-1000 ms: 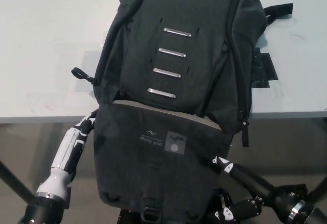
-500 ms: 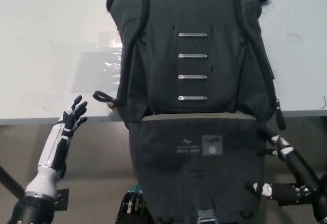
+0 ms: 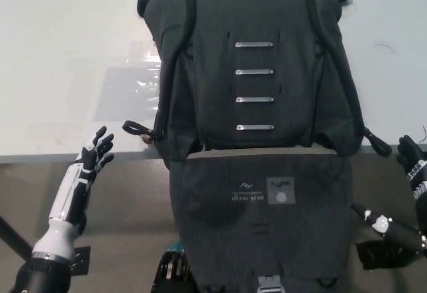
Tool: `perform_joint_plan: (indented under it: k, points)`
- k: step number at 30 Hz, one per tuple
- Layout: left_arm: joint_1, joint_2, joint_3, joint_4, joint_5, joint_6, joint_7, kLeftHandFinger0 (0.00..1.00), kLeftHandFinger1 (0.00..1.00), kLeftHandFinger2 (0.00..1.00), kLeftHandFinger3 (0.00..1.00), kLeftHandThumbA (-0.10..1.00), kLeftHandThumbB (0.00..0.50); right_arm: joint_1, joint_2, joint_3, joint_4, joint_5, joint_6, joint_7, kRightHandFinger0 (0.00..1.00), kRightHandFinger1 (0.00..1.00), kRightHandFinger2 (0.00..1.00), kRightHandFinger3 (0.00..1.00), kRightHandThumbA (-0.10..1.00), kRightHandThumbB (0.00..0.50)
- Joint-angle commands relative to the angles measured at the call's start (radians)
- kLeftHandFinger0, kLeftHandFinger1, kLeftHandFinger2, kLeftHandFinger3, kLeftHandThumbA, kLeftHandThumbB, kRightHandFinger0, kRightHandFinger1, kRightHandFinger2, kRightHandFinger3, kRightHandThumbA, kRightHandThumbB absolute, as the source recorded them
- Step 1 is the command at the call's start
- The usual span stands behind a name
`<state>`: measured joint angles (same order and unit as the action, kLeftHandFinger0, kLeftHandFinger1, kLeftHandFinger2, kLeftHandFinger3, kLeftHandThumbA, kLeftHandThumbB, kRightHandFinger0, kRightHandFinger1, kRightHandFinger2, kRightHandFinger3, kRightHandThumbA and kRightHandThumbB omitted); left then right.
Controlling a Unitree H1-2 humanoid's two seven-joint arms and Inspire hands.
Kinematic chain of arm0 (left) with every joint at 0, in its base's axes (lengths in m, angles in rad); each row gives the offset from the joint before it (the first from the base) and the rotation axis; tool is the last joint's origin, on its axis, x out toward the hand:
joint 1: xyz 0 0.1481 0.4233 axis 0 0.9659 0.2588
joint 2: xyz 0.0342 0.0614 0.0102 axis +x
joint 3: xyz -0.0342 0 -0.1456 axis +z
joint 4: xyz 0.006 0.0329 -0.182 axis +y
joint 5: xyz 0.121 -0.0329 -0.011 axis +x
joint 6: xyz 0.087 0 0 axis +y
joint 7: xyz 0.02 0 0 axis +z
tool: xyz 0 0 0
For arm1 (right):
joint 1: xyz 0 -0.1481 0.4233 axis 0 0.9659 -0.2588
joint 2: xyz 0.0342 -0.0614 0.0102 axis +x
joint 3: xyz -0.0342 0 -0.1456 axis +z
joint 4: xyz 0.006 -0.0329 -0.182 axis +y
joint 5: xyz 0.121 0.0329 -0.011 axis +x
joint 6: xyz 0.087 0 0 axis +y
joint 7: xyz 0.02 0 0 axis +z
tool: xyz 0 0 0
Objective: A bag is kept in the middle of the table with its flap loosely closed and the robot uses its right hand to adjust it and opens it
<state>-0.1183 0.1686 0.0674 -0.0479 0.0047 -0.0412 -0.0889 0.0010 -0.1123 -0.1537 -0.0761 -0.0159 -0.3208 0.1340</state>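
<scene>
Right black hand shifted out past the dark grey fabric backpack, grip unclear, flap overhanging pale table edge, white left hand open, bare tabletop leftward.

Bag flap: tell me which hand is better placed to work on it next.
Probably the right hand: it sits beside the bag, level with the flap. The left hand hovers open, farther off past the table edge.

You were looking at what seemed a lab or test room: a plain pale table with a taped-down clear plastic sheet beyond the white left hand, and bare grey floor beside that hand, below the table edge.
</scene>
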Motion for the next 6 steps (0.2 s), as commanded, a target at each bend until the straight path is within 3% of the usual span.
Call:
perform_joint_plan:
  k: [1, 2, 6]
  points:
    - [-0.019, 0.014, 0.008, -0.033, -0.016, 0.001, -0.002, 1.00, 1.00, 1.00, 1.00, 1.00, 0.000, -0.005, 0.011, -0.007, 0.016, 0.073, -0.123, -0.027, 1.00, 1.00, 1.00, 1.00, 1.00, 0.332]
    - [-0.020, 0.013, 0.006, -0.033, -0.010, 0.000, 0.000, 1.00, 1.00, 1.00, 1.00, 1.00, 0.000, -0.008, 0.019, -0.005, 0.025, 0.120, -0.122, -0.015, 1.00, 1.00, 1.00, 1.00, 1.00, 0.357]
    - [-0.023, 0.012, 0.005, -0.027, -0.015, -0.003, -0.003, 1.00, 1.00, 1.00, 1.00, 1.00, 0.000, -0.015, 0.027, -0.003, 0.045, 0.154, -0.122, -0.008, 1.00, 1.00, 1.00, 1.00, 1.00, 0.375]
